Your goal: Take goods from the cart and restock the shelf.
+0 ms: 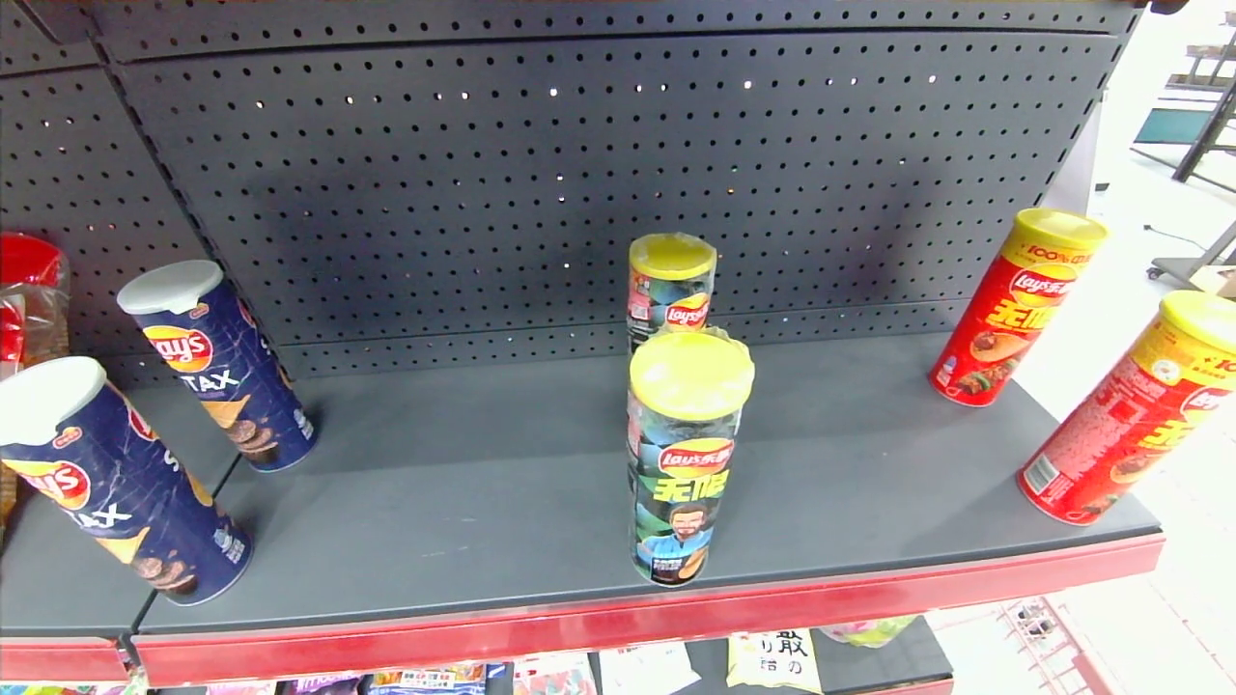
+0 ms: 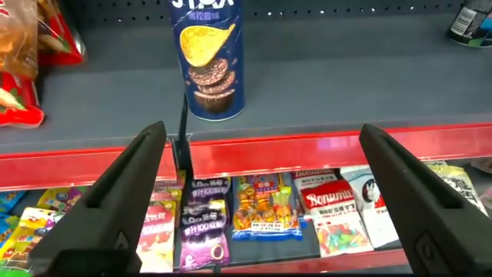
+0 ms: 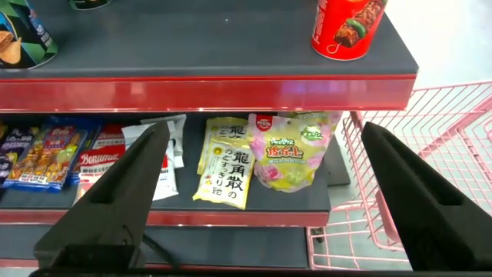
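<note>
Grey shelf (image 1: 463,483) with a red front lip, open room between its cans. My left end effector (image 2: 263,131) and right end effector (image 3: 265,127) gape wide, facing that lip. The pink cart (image 3: 430,169) is on my right. The green can (image 1: 688,458) stands upright near the edge, and a second can (image 1: 671,290) stands behind it.

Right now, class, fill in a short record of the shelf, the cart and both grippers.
shelf: six cans standing
blue cans: two, left side
dark cans: two, middle, one behind the other
red cans: two, right end
left gripper: open, empty
right gripper: open, empty
cart: pink wire, by the shelf's right end
</note>
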